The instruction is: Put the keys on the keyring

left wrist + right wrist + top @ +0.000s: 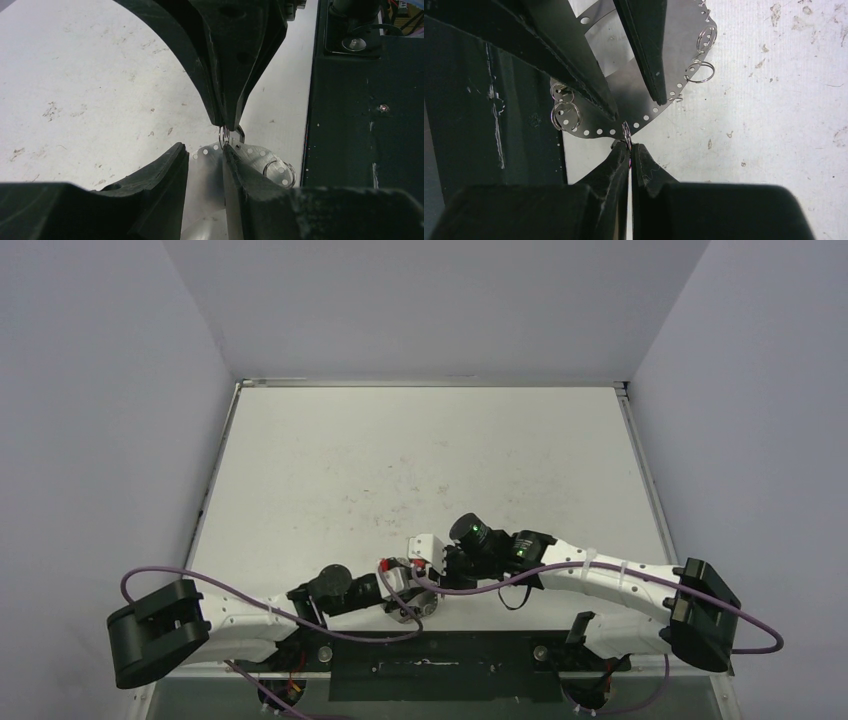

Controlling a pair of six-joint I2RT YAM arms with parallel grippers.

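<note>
Keyring (684, 50) reads as a thin, flat, silvery metal piece with a row of small holes along its curved edge. It sits at the near side of the white bench (420, 460), one side overlapping the black base plate (474, 100). In the top view it's partly visible beneath the grippers.

A small silver ring (626, 131) stands edge-on at the keyring's rim. Right gripper (629, 146) is clamped on it, fingertips nearly together with a slight gap. From the left wrist view it's the same picture: right gripper (227, 125) comes down from above, with the ring (224, 136) at its tip, touching the keyring (257, 155).

Left gripper (204, 148) has its fingers partway apart, with the keyring's face showing between them and its edge running out past both. Can't tell if it's clamping the keyring or just resting on it.

Other silver rings hang from the edge holes: a pair on the base-plate side (565, 115) and more on the bench side (699, 72).

Both arms reach inward and meet just ahead of their bases.
</note>
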